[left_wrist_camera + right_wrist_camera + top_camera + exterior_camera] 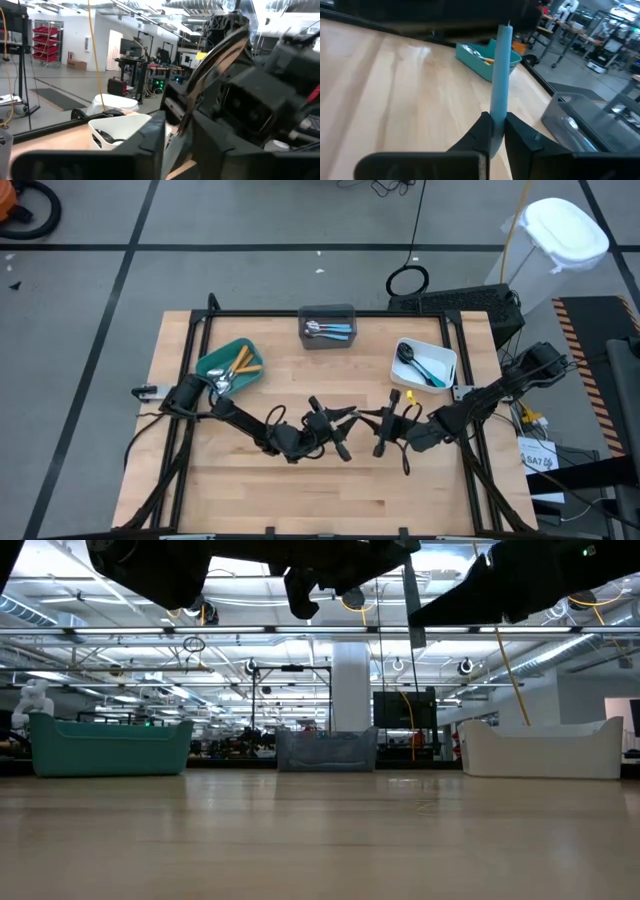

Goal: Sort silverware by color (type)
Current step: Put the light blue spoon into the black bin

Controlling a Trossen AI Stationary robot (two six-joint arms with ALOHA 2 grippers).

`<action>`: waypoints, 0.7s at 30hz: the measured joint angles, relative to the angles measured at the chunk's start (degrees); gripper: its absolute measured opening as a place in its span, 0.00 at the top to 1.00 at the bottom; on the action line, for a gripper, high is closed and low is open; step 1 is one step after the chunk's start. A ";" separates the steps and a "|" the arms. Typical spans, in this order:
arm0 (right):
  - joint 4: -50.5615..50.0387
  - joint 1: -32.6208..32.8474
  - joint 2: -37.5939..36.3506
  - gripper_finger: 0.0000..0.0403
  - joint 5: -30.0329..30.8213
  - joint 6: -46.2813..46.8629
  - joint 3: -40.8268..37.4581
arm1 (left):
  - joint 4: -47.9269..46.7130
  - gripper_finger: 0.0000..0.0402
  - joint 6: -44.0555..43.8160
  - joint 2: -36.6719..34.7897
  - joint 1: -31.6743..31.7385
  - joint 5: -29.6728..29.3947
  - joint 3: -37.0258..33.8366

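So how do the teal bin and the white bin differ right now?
The teal bin sits on the table's left, turned at an angle; the white bin sits on the right, nearer square. The teal bin holds orange-handled pieces with silver heads; the white bin holds black-headed pieces with blue handles. Both are open, shallow bins near the table's far edge, each already holding a few utensils.

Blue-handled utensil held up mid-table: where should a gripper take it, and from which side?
Take the blue-handled utensil near one end of the handle, coming in from the side, square to its length, so the fingers close across the slim, straight shaft. The right gripper is clamped that way, with the rest of the handle standing up above its fingertips. The even shaft probably holds surer than a curved head.
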 joint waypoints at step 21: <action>-22.48 0.38 -17.08 0.94 -24.17 15.00 0.02 | -27.08 0.60 -1.47 -8.80 -0.86 12.38 0.02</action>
